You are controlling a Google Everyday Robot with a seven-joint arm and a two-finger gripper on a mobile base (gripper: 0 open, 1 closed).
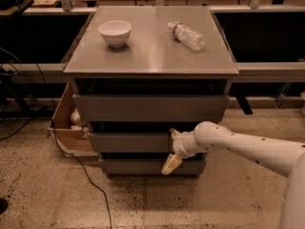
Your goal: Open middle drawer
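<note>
The gripper (171,149), fingers spread, is at the middle drawer (128,142) of three; above are one white bowl (115,32) and one water bottle (187,35).

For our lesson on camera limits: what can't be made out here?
Camera view.
Inside the middle drawer: hidden behind its front.
The claw, at that front's right part: contact hidden behind it.
The cardboard box: mostly hidden by the cabinet.
The arm: cut off by the right edge.
</note>
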